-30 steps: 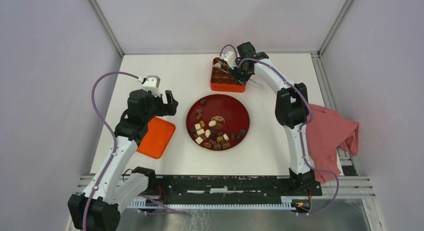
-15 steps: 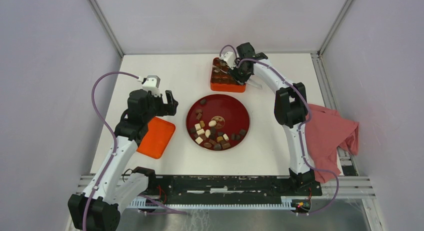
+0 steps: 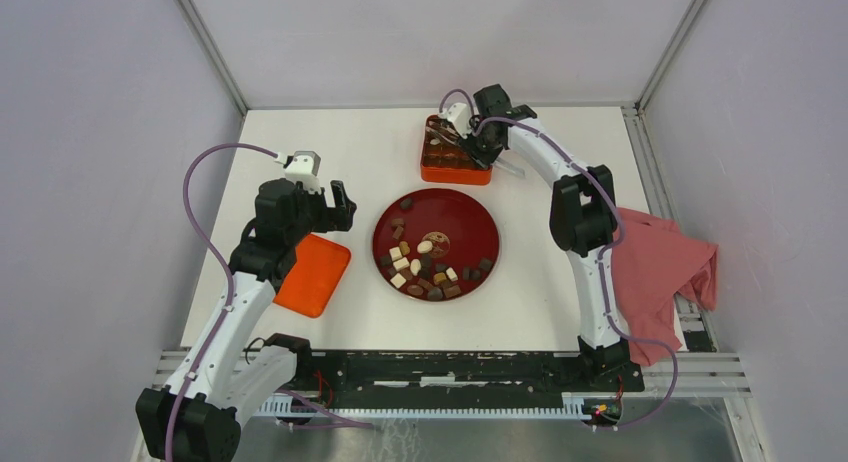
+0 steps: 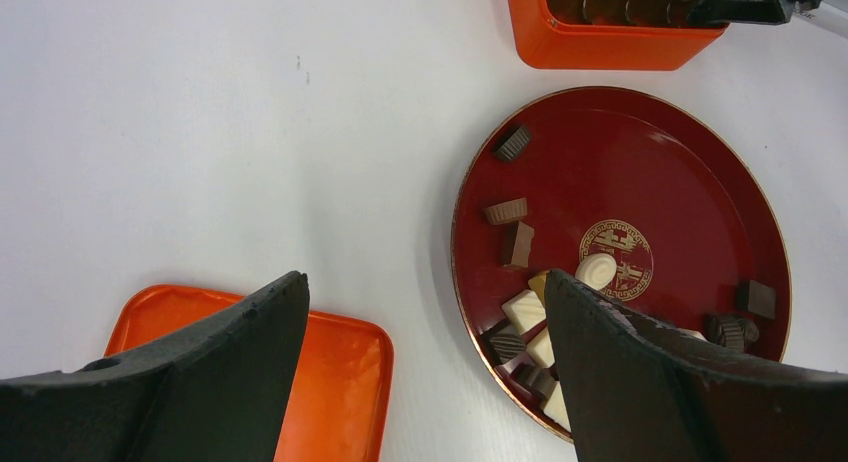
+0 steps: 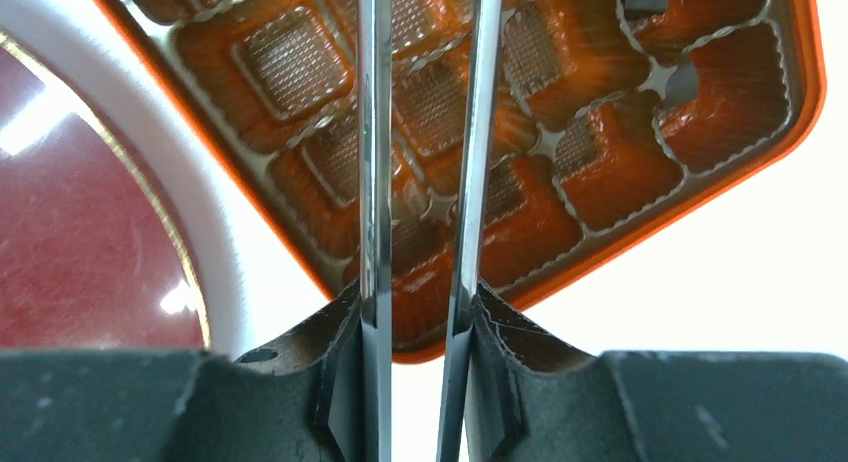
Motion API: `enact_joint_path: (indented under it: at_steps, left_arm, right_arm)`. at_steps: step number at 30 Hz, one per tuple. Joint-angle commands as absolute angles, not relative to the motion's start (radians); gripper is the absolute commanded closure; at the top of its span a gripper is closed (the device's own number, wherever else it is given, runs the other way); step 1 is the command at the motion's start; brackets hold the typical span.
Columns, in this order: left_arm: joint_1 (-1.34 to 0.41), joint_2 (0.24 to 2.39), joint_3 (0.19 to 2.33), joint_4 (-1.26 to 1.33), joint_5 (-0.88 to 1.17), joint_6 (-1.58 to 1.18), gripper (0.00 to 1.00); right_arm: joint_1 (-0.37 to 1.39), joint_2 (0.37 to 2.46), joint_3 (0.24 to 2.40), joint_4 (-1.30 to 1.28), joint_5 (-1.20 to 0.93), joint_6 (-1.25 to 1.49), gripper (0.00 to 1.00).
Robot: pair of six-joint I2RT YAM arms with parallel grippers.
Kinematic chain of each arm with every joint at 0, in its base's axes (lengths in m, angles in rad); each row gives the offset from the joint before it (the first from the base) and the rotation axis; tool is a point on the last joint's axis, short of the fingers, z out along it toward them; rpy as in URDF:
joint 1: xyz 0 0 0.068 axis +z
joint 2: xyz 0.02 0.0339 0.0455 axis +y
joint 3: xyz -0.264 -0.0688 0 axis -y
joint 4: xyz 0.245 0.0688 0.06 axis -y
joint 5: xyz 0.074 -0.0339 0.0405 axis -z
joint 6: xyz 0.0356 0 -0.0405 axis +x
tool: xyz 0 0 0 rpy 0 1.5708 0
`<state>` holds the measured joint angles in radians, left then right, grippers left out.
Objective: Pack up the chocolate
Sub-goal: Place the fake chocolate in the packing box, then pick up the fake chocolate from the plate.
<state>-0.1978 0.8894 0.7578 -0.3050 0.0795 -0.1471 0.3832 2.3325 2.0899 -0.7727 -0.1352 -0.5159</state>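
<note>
Left claw (image 4: 425, 287) is wide apart near the chocolate (image 4: 523, 310) (on a red plate (image 4: 680, 182)). I cannot tell if the right claw (image 5: 428, 12) holds anything.

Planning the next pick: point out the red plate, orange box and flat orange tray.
red plate (image 3: 475, 222): top view, bare right side of its surface.
orange box (image 3: 455, 174): top view, near outer wall.
flat orange tray (image 3: 320, 277): top view, uncovered right half.
</note>
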Motion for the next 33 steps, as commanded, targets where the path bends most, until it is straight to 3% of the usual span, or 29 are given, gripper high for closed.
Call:
enact_joint_path:
  at_steps: [1,9,16,24,33]
  left_arm:
    - [-0.193,0.881,0.757,-0.284,0.069,-0.094,0.08]
    - [-0.194,0.878,0.756,-0.280,0.071,-0.096,0.08]
    - [-0.192,0.882,0.757,-0.279,0.077,-0.097,0.08]
    - [-0.193,0.885,0.755,-0.280,0.080,-0.098,0.08]
    - [-0.193,0.889,0.756,-0.282,0.083,-0.094,0.09]
  right_arm:
    - [0.378,2.149,2.048,-0.749,-0.201,-0.505,0.66]
    - [0.399,1.846,1.687,-0.730,-0.405,-0.573,0.65]
    - [0.474,1.667,1.428,-0.760,-0.429,-0.734,0.64]
    - [0.485,1.625,1.273,-0.827,-0.366,-0.896,0.65]
    - [0.501,1.663,1.267,-0.910,-0.341,-1.004,0.65]
